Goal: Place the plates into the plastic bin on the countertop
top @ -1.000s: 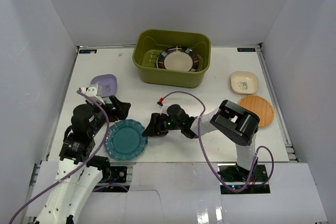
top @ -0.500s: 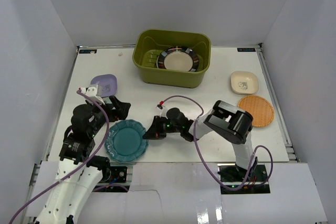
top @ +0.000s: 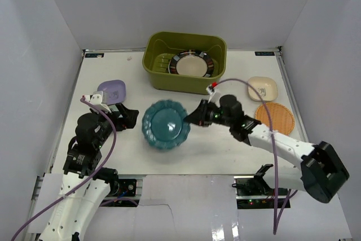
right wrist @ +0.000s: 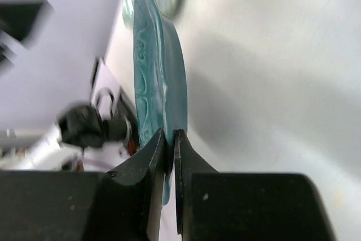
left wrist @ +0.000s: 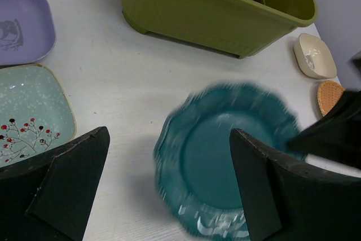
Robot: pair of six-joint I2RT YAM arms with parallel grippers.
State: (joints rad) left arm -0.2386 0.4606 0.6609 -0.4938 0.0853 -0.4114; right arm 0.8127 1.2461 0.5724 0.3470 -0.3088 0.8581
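A teal scalloped plate (top: 165,124) is held in front of the olive-green bin (top: 149,55), on the bin's near side. It is pinched by its right rim in the right claw (top: 190,120), whose two fingers are clamped together on the edge. The plate looks raised off the white tabletop (top: 225,145), with a shadow beneath it.

Inside the bin lies a black-rimmed cream plate (top: 192,64). Left of the bin sit a lavender square plate (top: 111,91) and, just beside it, a mint square plate (left wrist: 28,111). Right of the bin are a cream square dish (top: 263,88) and an orange woven-look round plate (top: 276,118).

The left claw (top: 131,117) hangs near the lavender plate, fingers spread wide apart, gripping nothing. No object lies between the teal plate and the bin. White walls (top: 169,4) enclose the tabletop.
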